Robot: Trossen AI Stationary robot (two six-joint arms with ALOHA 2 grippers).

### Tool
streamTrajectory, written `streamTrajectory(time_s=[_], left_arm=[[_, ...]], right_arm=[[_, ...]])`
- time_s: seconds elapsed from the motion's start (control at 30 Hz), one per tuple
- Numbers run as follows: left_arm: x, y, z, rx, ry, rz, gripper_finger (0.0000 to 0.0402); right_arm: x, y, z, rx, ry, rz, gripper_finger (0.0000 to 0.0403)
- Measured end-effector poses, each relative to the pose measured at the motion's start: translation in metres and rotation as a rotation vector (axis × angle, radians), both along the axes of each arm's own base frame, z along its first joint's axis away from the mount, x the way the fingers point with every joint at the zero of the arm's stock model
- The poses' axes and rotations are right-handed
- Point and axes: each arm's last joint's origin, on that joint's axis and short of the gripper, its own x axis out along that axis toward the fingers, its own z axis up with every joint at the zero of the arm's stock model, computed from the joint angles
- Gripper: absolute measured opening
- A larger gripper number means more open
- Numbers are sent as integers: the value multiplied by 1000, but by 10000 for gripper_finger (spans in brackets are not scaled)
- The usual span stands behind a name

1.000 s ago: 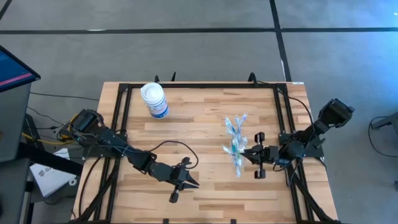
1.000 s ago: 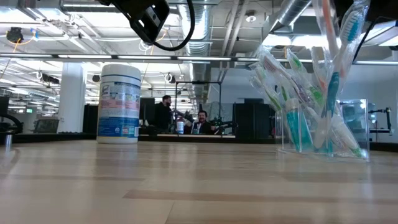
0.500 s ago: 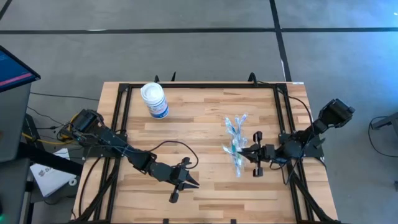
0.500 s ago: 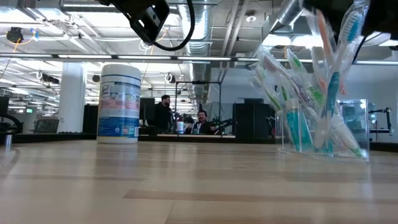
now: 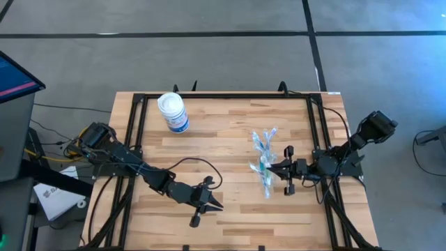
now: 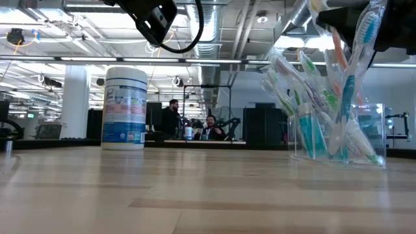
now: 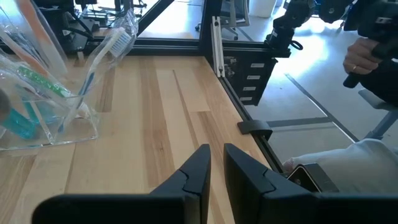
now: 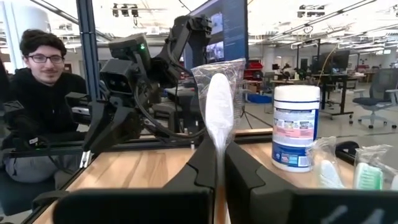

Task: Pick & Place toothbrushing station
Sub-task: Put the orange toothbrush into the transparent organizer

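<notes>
Toothbrush [image 8: 219,102] pinched in closed right pincer [image 8: 217,163], frame center; snagging neighbours could tip clear cup [image 6: 338,136].

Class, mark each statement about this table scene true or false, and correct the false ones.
1. The right gripper is shut on a wrapped toothbrush. True.
2. The white canister lies on its side. False: it stands upright.
3. The left gripper holds a toothbrush. False: it holds nothing, away from the clear plastic cup.
4. The cup holds toothbrushes. True.
</notes>
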Motion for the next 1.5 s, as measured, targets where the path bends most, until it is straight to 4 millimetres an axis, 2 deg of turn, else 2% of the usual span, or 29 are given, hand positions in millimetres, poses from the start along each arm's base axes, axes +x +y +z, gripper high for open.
streamTrajectory(time_s=[0.53,0.77,1.1,1.5], left_arm=[[0,0,0,0,1,0,39],[0,0,0,1,2,0,39],[0,0,0,1,2,1,39],[0,0,0,1,3,0,39]], right_arm=[[3,-1,-10,47,81,16,1],[8,2,-28,72,152,14,12],[12,5,-43,95,159,16,25],[12,5,-42,120,155,19,30]])
